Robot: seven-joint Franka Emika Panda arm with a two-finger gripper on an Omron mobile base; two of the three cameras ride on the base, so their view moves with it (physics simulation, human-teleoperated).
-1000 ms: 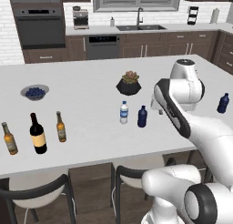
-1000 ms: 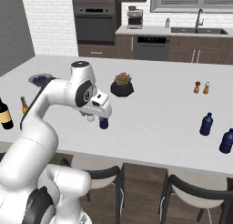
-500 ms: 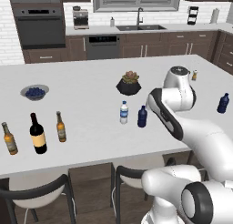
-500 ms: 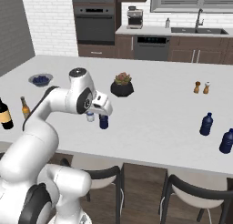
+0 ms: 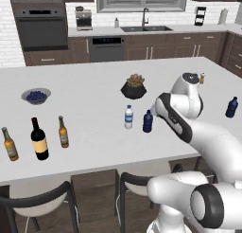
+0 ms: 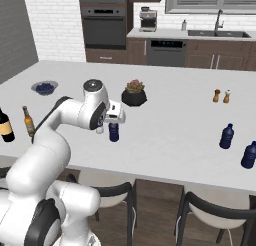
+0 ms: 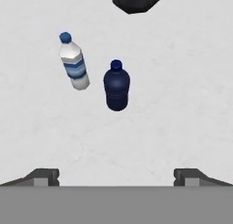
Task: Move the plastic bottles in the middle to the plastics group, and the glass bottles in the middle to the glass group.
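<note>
The end effector [image 7: 116, 175] hangs above the white counter [image 5: 94, 132] with its jaws spread wide and empty. Below it stand the dark blue bottle [image 7: 116, 85] and, just beside it, the clear bottle [image 7: 73, 62], both upright near the potted succulent [image 5: 134, 86].

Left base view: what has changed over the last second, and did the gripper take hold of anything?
The arm swung left, toward the two middle bottles; its gripper hangs open above them, holding nothing. The clear bottle, the dark blue bottle, the wine bottle and the beer bottles stayed in place.
</note>
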